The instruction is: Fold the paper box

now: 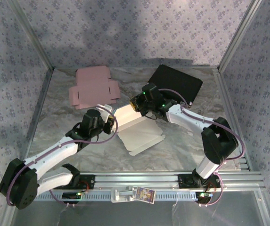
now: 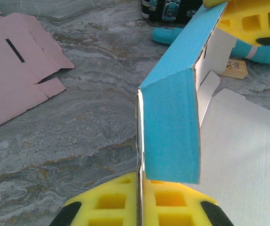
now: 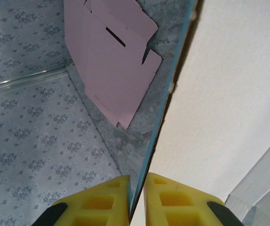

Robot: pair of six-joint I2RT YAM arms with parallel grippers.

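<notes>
**Top view.** At mid-bench [image 1: 186, 146], between the two arms: paper box [image 1: 142, 134], blue outside and white inside, partly formed, with one long wall raised and the other panels flat on the marbled surface. At the left end of the raised wall: left pincer [image 1: 109, 118]. At the right end: right pincer [image 1: 136, 104]. Toward the far left corner, well apart from the box: pink unfolded box blank [image 1: 93, 87], lying flat. Toward the far right, behind the right arm: black case [image 1: 182, 82].

**Left wrist view.** Left pincer [image 2: 138, 197] closed on the paper box [image 2: 172, 127], gripping it by a thin upright panel edge between the yellow pads [image 2: 106, 202]. Just above the grip: a blue folded corner flap, bent across the end of the raised wall. To the right: white inner floor of the box. At upper left: pink blank [image 2: 12, 80] on the bench.

**Right wrist view.** Right pincer [image 3: 137, 188] partly open around the raised wall of the paper box [image 3: 229, 94], one yellow finger [image 3: 102, 202] on the blue outer side and the other on the white inner side, with only the thin card between them. Beyond the wall: pink blank [image 3: 106, 56], near the patterned side wall of the enclosure.
</notes>
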